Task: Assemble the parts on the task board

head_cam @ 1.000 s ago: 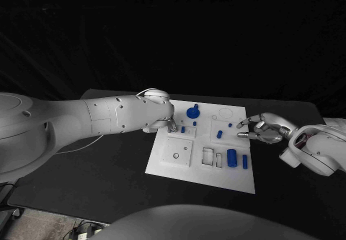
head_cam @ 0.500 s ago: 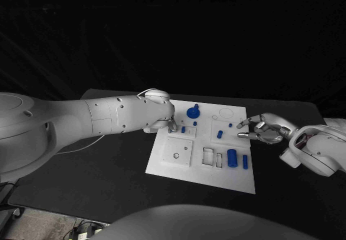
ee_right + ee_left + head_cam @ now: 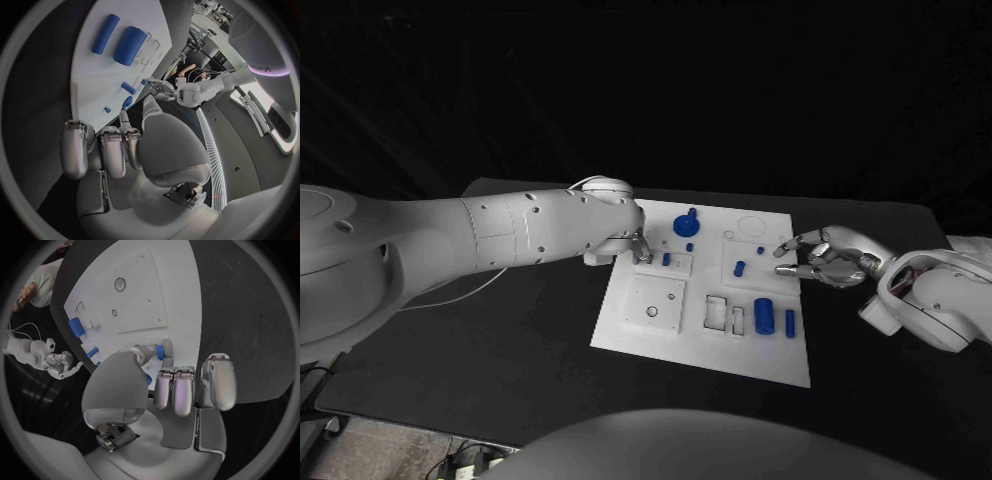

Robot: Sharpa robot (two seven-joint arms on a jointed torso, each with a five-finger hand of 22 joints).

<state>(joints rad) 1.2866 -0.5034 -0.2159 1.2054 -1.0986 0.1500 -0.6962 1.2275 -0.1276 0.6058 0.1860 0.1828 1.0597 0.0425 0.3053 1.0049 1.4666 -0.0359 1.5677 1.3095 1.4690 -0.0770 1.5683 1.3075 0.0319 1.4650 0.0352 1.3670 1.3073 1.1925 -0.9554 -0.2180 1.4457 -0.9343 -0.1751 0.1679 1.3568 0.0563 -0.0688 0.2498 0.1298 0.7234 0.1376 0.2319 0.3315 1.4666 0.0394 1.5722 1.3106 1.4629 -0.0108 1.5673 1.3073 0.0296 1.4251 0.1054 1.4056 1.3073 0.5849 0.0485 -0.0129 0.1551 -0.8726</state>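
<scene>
Between the left hand's (image 3: 178, 385) thumb and one fingertip (image 3: 167, 347) sits a small blue peg (image 3: 160, 352); the pinch is narrow and the other fingers are curled in side by side, holding nothing. From the head view this hand (image 3: 620, 243) is at the left edge of the task board (image 3: 678, 345), in its far half; I cannot tell how close the peg is to the board surface, or whether its tip is already in a hole.

Farther from that pinch, on the board, a blue round knob (image 3: 687, 223) stands toward the far edge, a short blue pin (image 3: 740, 268) stands near the middle, and a thick blue cylinder (image 3: 763, 315) lies beside a thinner blue rod (image 3: 790, 322) toward the near right corner. A square plate with a round hole (image 3: 653, 304) is near the left edge of the board, nearer to the robot than the pinch.

At the right edge of the board the right hand (image 3: 828, 261) hovers with fingers loosely bent and apart, and it seems to hold nothing; one fingertip (image 3: 125, 119) points toward the board without clear contact.

The step in hand is, I judge, seating this peg. To do it well, the left hand should keep the peg upright over its hole, press straight down without side force, and release only when the peg stands alone. The right hand should stay off the board so nothing is knocked.
</scene>
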